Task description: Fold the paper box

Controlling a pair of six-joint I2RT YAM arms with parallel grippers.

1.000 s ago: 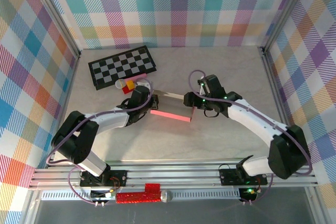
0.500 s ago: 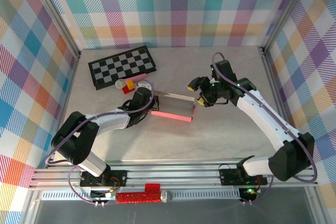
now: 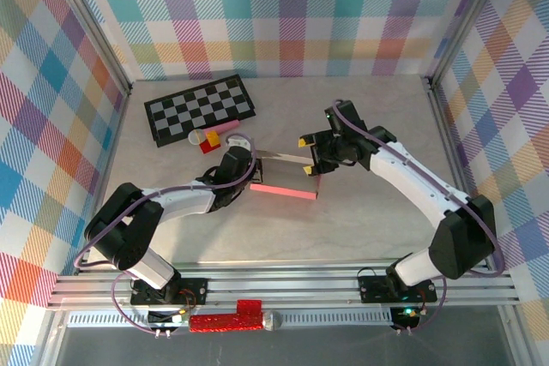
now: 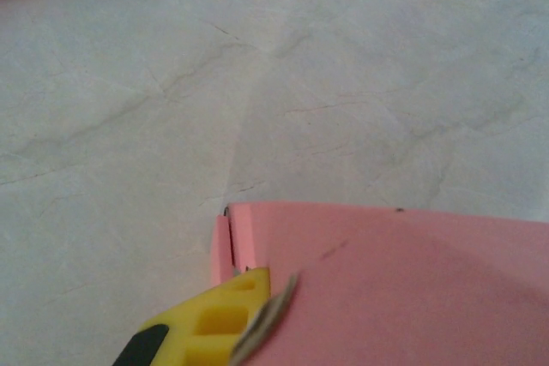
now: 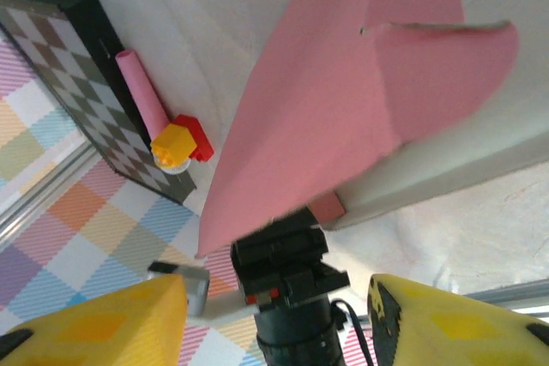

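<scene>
Left jaws low, tight on paper box point(image 3: 283, 177)

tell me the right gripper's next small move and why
Probably ease the right gripper onto the box's loose flap and pinch it: its jaws stand open beside that end, while the left gripper holds the other end.

Bright even light, soft shadows, top cam sharp, wrist cams blurry close-up
</scene>
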